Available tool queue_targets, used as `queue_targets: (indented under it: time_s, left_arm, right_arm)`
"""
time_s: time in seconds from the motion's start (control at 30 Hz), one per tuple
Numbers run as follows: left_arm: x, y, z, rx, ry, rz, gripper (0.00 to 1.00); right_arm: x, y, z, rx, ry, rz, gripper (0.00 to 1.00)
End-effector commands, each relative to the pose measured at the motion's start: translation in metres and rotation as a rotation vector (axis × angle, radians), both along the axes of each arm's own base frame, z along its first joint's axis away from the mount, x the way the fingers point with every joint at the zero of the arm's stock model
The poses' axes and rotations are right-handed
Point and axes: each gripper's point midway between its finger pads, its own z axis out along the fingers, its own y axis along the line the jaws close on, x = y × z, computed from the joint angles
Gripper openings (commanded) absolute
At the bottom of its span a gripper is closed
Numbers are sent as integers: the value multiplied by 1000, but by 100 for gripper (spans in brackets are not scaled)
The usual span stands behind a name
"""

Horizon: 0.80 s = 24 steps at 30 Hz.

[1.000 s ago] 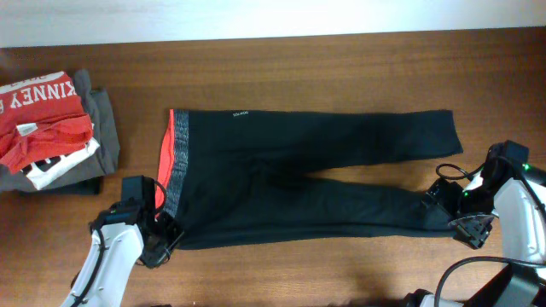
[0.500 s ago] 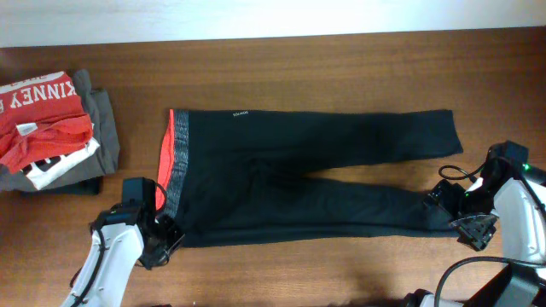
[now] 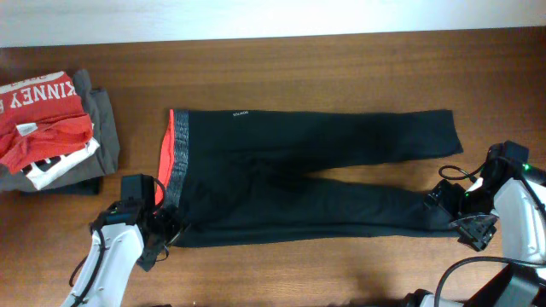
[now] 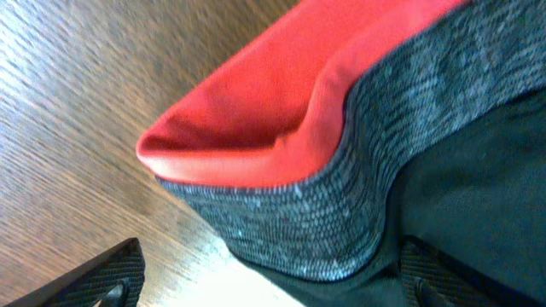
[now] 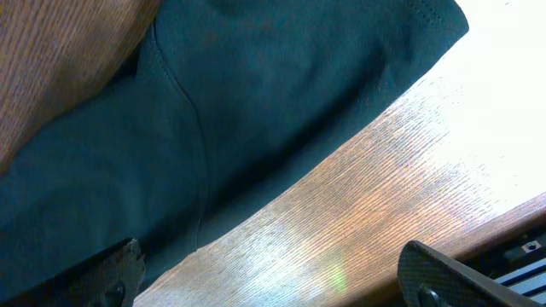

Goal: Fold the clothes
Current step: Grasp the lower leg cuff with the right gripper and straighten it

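Both jaws spread wide; black trousers (image 3: pixel 316 153) flat on brown wood-grain table (image 3: pixel 341 68).

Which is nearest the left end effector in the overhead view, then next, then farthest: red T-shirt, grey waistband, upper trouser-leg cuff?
1. Grey waistband, right beside the left end effector.
2. Red T-shirt, at the left edge of the view, farther back.
3. Upper trouser-leg cuff, far across on the right.

The left arm (image 3: pixel 109 257) and right arm (image 3: pixel 517 213) are white-shelled, with black wrists and cables.
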Motion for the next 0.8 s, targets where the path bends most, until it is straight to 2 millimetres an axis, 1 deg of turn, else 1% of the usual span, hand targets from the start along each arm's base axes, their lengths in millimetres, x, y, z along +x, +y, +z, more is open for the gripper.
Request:
queue_targets:
  time_s: [0.0,0.03,0.07,0.13,0.17,0.2,0.4,0.5,0.63,0.77]
  left_arm:
    - [0,7,-1,32,-8,33,81]
    - [0,7,-1,32,-10,33,73]
    - [1,7,-1,32,-13,33,63]
    - [1,7,-1,33,-15,33,33]
    - [1,7,-1,33,-15,32,24]
    - [1,7,-1,33,-14,32,20]
    - [0,7,-1,31,-12,31,9]
    - [0,1,-1,1,-12,-13,0]
    - [-2,-2,-1,-11,-4,-25,0]
    - [-2,-2,-1,-11,-5,-25,0]
  right_arm:
    - [-3,-4,2,-24,-1,-11,99]
    - [-3,-3,2,-24,0,-11,99]
    - [-3,-3,2,-24,0,-11,99]
    - [-4,-3,2,-23,2,-11,99]
    - [-4,-3,2,-23,2,-11,99]
    - [-4,-3,2,-23,3,-11,99]
    - [-4,-3,2,-21,5,-11,99]
    - [-7,-4,2,-33,19,-11,99]
    - [-18,-6,-4,-52,65,-15,99]
    - [-20,-6,-20,-67,61,-50,99]
